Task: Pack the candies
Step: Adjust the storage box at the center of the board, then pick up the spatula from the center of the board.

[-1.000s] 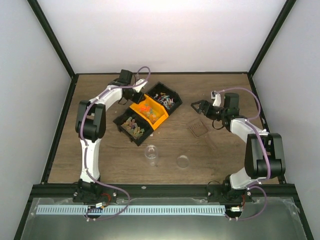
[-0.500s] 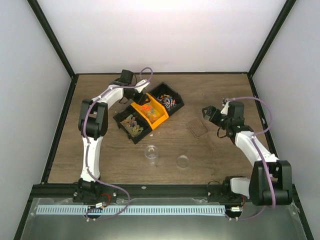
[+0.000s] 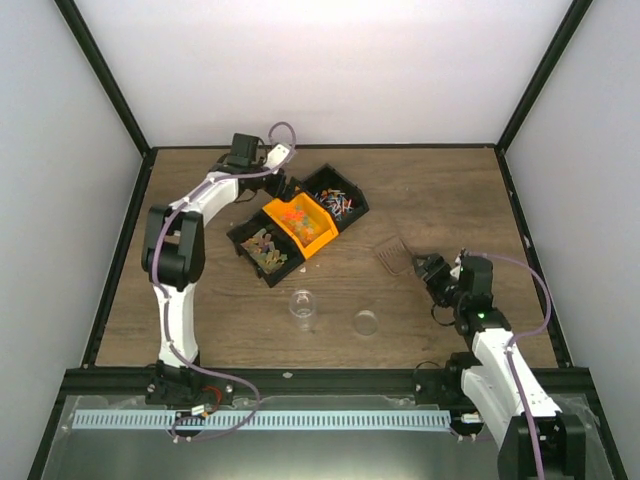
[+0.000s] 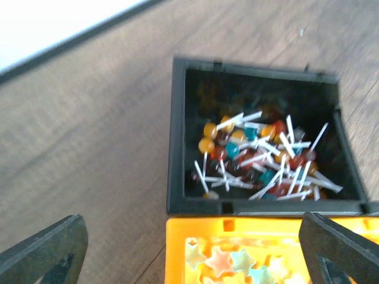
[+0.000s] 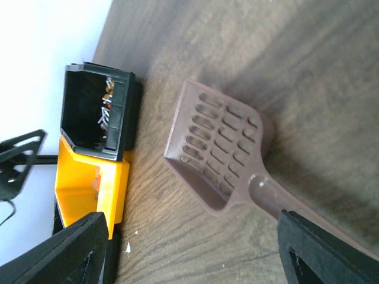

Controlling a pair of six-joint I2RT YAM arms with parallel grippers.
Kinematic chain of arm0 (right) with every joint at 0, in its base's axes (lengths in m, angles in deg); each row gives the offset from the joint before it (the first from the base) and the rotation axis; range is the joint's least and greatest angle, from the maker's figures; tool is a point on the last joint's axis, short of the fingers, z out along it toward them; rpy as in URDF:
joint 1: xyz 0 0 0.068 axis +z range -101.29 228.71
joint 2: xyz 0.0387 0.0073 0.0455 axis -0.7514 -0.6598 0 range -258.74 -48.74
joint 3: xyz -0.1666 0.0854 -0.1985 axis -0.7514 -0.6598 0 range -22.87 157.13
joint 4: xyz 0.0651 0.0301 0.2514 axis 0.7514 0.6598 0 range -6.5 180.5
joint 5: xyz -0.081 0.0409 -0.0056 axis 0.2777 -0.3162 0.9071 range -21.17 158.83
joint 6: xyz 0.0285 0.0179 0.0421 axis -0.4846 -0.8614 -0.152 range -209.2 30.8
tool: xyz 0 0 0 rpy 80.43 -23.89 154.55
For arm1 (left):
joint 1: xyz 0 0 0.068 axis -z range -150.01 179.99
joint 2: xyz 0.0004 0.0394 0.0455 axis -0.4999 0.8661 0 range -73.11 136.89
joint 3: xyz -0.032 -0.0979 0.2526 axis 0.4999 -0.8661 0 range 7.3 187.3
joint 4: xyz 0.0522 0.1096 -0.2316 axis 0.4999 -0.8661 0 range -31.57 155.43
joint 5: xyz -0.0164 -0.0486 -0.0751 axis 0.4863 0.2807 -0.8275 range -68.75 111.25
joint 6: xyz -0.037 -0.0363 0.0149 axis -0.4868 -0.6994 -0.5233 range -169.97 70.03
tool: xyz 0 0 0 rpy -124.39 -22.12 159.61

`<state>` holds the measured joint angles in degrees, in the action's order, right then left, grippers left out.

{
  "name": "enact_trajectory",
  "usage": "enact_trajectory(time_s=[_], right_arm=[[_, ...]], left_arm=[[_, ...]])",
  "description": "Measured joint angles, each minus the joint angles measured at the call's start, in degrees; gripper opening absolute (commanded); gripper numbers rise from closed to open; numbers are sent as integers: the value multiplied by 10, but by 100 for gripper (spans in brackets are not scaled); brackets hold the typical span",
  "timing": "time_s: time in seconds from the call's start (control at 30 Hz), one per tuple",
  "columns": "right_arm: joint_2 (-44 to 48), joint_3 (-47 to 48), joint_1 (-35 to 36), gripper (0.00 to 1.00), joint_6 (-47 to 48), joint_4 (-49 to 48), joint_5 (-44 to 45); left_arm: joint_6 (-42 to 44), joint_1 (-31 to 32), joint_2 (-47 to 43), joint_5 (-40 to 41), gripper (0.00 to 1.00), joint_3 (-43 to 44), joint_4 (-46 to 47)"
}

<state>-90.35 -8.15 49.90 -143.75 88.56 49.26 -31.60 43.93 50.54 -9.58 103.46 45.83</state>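
- Left gripper (image 4: 190, 228): fingers spread wide and holding nothing, poised over the far end of the bin row.
- Candies (image 4: 254, 154): mixed colours, many on white sticks. They are heaped in the black bin (image 4: 177, 136) just ahead of the left fingers.
- Orange bin (image 4: 174, 248): directly beneath the left hand, holding star-shaped pieces.
- Second black bin (image 3: 262, 248): holds more sweets. It touches the orange bin's other side, back toward the left arm's base.
- Right gripper (image 5: 189, 231): fingers apart, nothing clamped.
- Brown slotted scoop (image 5: 219, 154): lies flat on the table (image 5: 331, 89). Its bowl is ahead of the right hand and its handle runs off to the right, past the right finger. The handle may touch one finger; the wrist view does not settle it.
- Clear cup (image 3: 302, 305) and clear round lid (image 3: 366, 322): to the right gripper's left, well apart from both hands.
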Motion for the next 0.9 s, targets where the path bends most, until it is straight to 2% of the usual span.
enact_trajectory(time_s=[0.13,0.27,0.4,0.53,0.63,0.8,0.9], right_arm=[[-13,-16,-1,59,-29,-5,-19],[-6,-38,-3,43,-46,-9,-29],[15,-44,-3,34,-61,-11,-32],[44,-44,-4,34,-70,-14,-31],[61,-43,-4,38,-65,-3,-26],[99,-34,-4,42,-32,47,10],[111,-28,-4,46,-18,61,21]], left_arm=[[-26,1,-67,9,81,-33,42],[-71,12,-158,17,78,-98,106],[-95,85,-163,13,75,-61,121],[-122,190,-82,-34,72,26,127],[-133,235,-1,-57,72,85,112],[-135,274,116,-68,71,147,53],[-148,283,160,-80,62,168,37]])
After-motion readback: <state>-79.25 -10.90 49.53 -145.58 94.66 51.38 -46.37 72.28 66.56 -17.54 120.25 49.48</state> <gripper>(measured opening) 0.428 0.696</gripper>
